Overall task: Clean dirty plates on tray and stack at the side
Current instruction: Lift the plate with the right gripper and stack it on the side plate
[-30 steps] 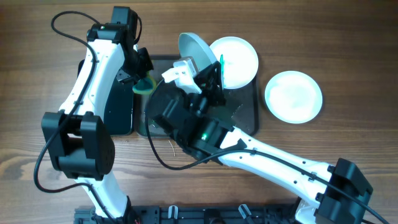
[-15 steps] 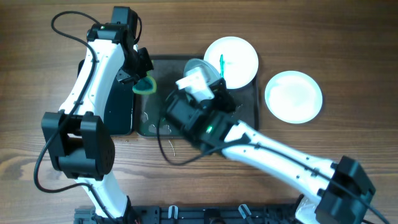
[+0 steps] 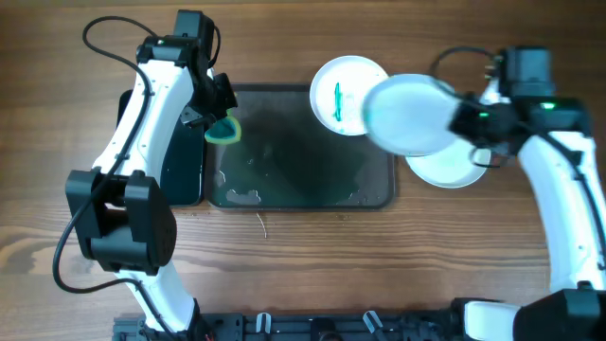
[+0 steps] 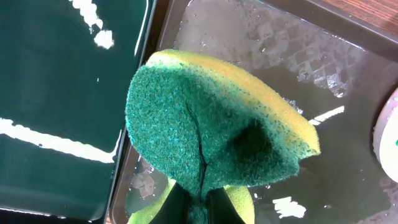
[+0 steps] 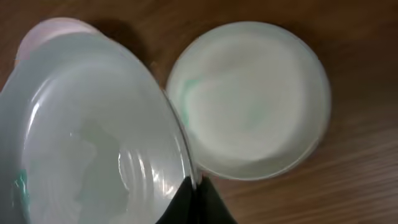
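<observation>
**Scrubbed plate swings off the tray toward the stack; one dirty plate left**

Nearest the robot's base, the worktop point(image 3: 303, 246) is bare wood. The tray point(image 3: 303, 161) lies beyond it with small puddles point(image 3: 241, 196) along its near edge. A second ago the right arm reached across this tray, tilting a plate close to the sponge. That arm has now swung away to the right and the middle of the tray is open.

The right gripper point(image 3: 461, 120) is clamped on the rim of the pale blue plate point(image 3: 409, 114). It carries that plate in the air, just above and partly overlapping the clean white plate point(image 3: 450, 163), which sits on the worktop beside the tray. I judge this the stacking move: the blue plate looks washed and needs lowering squarely onto the white one. The right wrist view shows a small teal fleck at the held plate's edge. Whether it is leftover dirt I cannot tell.

To the left, the left gripper point(image 3: 216, 121) has stayed put, pinching the folded green-and-yellow sponge point(image 3: 225, 131). It holds the sponge over the tray's far left corner, next to the black tub point(image 3: 185, 170).

Farthest back, the smeared white plate point(image 3: 346, 95) rests on the tray's far right corner, its teal streak untouched. It is the last one to clean.

No brand, label or writing can be read anywhere.
</observation>
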Robot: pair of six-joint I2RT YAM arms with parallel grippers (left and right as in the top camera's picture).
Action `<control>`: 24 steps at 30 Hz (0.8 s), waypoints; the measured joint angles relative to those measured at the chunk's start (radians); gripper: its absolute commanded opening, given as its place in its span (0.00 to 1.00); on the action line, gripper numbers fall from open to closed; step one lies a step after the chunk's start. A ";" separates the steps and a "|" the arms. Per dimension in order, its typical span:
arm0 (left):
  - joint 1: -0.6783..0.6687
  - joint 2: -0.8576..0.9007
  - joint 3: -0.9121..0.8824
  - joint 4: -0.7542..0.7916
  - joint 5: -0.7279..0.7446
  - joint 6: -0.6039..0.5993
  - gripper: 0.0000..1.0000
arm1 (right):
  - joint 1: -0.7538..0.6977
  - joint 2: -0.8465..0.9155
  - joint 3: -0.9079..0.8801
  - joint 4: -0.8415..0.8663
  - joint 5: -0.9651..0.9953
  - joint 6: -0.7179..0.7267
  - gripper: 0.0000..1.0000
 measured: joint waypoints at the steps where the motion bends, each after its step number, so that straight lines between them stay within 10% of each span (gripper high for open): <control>1: 0.000 0.000 0.000 0.000 0.000 0.000 0.04 | -0.040 0.000 0.000 -0.005 -0.001 -0.008 0.04; 15: 0.000 0.000 0.000 0.003 0.000 0.000 0.04 | -0.244 0.060 -0.337 0.364 0.128 -0.056 0.05; 21: 0.000 0.000 0.000 0.002 0.000 0.000 0.04 | -0.173 0.138 -0.361 0.407 0.085 -0.125 0.47; 24: 0.000 0.000 0.000 0.003 0.000 0.000 0.04 | -0.141 0.138 -0.338 0.350 0.066 -0.145 0.52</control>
